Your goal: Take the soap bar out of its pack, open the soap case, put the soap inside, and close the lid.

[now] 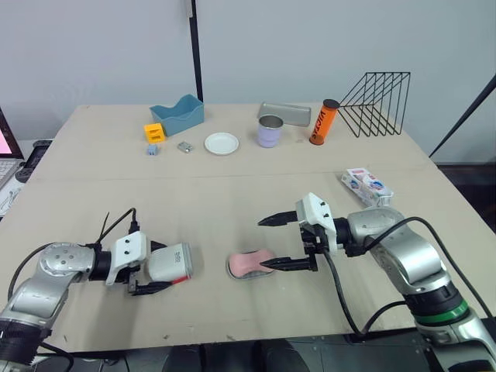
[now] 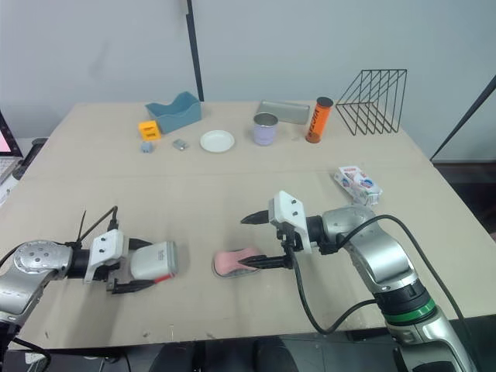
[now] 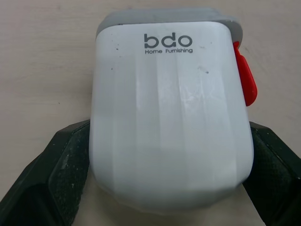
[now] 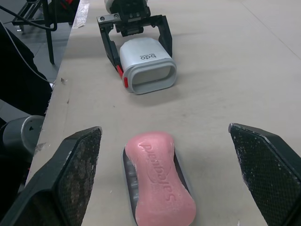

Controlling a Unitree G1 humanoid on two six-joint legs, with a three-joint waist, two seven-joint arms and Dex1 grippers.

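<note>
Silver-grey rounded arm links (image 1: 407,256), a green ring (image 1: 449,312) on the right forearm; black cables (image 1: 341,294) loop to white wrist housings (image 1: 128,256) behind the black two-fingered left claw (image 1: 174,263) and right claw (image 1: 262,244).

The pink oval soap bar (image 4: 161,175) covers most of the grey plastic tray (image 4: 128,176) beneath it. Beside the soap bar, the black fingers (image 3: 56,174) of the left gripper (image 1: 161,267) mask both flanks of the white plastic case cover (image 3: 169,117). Far beyond the soap bar, the lettering on the orange cylindrical tube (image 1: 324,122) is dark.
</note>
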